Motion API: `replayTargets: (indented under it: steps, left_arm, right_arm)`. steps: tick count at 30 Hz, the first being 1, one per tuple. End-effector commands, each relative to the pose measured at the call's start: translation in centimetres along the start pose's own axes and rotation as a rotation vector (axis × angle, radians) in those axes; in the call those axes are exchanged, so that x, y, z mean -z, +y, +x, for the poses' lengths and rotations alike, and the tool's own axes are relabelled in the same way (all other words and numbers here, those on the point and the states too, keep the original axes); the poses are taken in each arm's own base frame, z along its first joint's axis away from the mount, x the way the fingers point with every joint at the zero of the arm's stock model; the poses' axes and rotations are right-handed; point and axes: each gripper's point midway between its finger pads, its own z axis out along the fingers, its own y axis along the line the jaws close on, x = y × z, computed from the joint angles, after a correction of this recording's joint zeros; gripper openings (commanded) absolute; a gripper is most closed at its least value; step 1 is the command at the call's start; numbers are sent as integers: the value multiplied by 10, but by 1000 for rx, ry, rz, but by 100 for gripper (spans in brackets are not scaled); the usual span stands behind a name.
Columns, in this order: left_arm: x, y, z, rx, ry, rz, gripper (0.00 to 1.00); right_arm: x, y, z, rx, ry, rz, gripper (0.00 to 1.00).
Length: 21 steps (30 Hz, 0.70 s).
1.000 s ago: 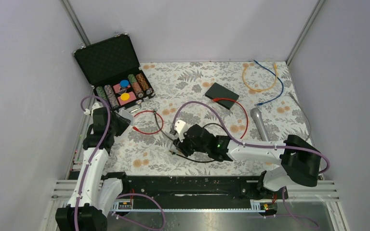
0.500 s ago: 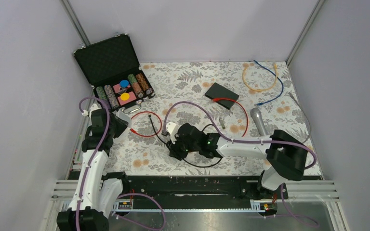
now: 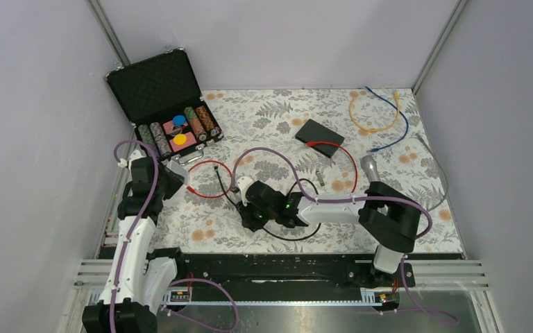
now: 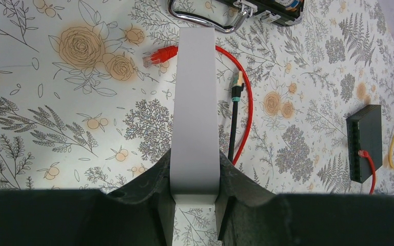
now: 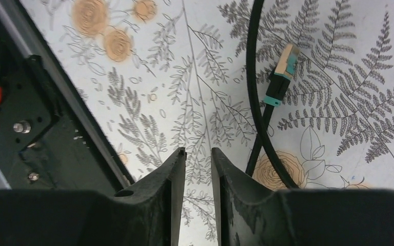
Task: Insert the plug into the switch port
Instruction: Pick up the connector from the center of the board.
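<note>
top external view: the right gripper [image 3: 250, 216] is stretched low across the floral tablecloth [image 3: 277, 111] toward the left half of the table. the left gripper [image 3: 173, 173] sits near the table's left edge, just in front of the open poker chip case [image 3: 154, 87].

right wrist view: the right fingers [image 5: 172, 174] are nearly together, with a thin slit between them and nothing in it. they hover above the cloth. the teal-booted plug [image 5: 282, 69] lies flat on the cloth ahead and to one side of the tips, apart from them, on the end of the black cable [image 5: 253, 61].

left wrist view: another teal-booted plug lies just inside the loop of the red cable [image 4: 246, 110], whose loose red connector [image 4: 159, 55] lies near the case handle. the left fingers are clamped on a pale grey strip [image 4: 195, 97] that sticks straight out ahead of them.

the black switch [image 3: 319, 137] rests toward the back of the table, well apart from the plug, with another red cable's end seated in one of its ports. a microphone [image 3: 372, 177] lies beside the right arm. a yellow cable [image 3: 369, 118] and a blue cable [image 3: 397, 118] lie in the far right corner.
</note>
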Motion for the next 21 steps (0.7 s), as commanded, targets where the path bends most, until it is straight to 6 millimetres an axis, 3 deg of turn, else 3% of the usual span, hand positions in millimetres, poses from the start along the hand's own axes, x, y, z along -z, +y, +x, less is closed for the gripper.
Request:
replayTargets:
  steps: [1,7,15,21]
  left_arm:
    - [1,-9,-13,-10,-44,33,0]
    - [3,-9,-13,-11,-48,39,0]
    - [-1,-8,-11,-7,-42,39,0]
    - [-1,-11,-6,-6,-23,60,0]
  right_arm:
    - [-11,-10,-1,-5,0,64,35]
    - [-12,-40,-13,44,-37,230,40]
    - [-16,-38,-32,78,-69,230,44]
    - [-22,-47,-37,90,-68,261,49]
